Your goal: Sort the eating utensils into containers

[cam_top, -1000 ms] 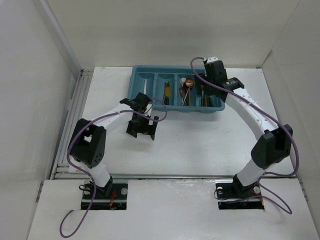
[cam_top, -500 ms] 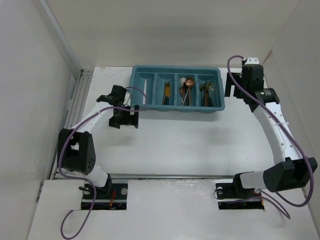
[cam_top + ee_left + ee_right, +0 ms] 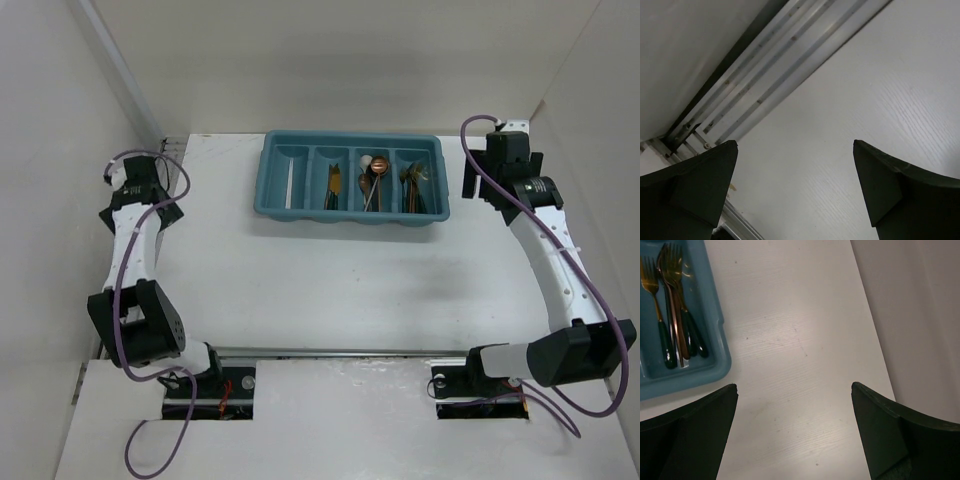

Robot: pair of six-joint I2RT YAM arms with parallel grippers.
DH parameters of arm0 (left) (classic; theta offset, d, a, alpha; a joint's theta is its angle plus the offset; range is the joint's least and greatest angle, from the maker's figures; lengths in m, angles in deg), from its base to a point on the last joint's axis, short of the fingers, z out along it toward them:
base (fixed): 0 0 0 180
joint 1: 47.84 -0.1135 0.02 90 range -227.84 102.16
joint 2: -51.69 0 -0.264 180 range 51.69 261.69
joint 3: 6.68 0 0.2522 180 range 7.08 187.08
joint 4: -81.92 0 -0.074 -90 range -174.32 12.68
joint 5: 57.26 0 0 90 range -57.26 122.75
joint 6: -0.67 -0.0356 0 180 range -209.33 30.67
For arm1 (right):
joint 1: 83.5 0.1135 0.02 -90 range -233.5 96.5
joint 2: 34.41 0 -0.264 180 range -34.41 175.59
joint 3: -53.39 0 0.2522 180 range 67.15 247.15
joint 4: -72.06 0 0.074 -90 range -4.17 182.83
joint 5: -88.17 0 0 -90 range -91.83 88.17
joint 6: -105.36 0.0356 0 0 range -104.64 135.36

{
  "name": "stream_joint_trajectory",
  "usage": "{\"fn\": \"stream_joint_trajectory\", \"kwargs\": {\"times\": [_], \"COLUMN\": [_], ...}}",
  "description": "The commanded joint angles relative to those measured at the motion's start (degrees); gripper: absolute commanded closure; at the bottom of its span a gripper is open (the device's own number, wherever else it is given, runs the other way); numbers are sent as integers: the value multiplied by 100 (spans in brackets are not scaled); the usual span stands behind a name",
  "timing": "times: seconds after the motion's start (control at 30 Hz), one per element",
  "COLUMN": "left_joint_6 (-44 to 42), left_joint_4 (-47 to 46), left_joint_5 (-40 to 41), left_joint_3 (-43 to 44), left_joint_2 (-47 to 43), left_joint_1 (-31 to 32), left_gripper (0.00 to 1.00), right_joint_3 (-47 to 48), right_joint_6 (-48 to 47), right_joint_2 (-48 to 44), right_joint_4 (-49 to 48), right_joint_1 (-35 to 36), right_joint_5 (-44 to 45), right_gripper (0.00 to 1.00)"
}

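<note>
The teal-blue cutlery tray (image 3: 275, 203) stands at the back middle of the table, its four compartments side by side. Utensils lie in it: a white one (image 3: 289, 179) in the left compartment, gold ones (image 3: 333, 187) in the second, spoons (image 3: 375, 175) in the third, forks (image 3: 415, 185) in the right one. The right wrist view shows the tray's corner (image 3: 720, 367) with several dark-handled forks (image 3: 674, 310). My left gripper (image 3: 142, 203) is open and empty over the table's far left edge (image 3: 795, 145). My right gripper (image 3: 500, 175) is open and empty over bare table right of the tray (image 3: 792, 387).
Metal rails (image 3: 760, 75) run along the table's left edge beside the left wall (image 3: 60, 150). The right wall (image 3: 920, 305) rises close to the right gripper. White walls enclose the table on three sides.
My left arm has swung from beside the tray's left end out to the table's left edge. My right arm left the tray's right compartment and has held right of the tray.
</note>
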Motion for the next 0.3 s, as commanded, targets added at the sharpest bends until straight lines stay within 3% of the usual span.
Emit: {"fn": "stream_joint_trajectory", "kwargs": {"times": [0.0,0.27], "left_joint_6": [301,301], "left_joint_4": [169,116], "left_joint_5": [338,110], "left_joint_3": [148,-3], "left_joint_2": [-273,-335], "left_joint_1": [-170,-223], "left_gripper": [0,0], "right_joint_3": [268,163], "right_joint_6": [-32,-137], "right_joint_2": [-187,-424], "right_joint_4": [9,-175], "right_joint_1": [-52,-52], "right_joint_5": [227,227], "right_gripper": [0,0]}}
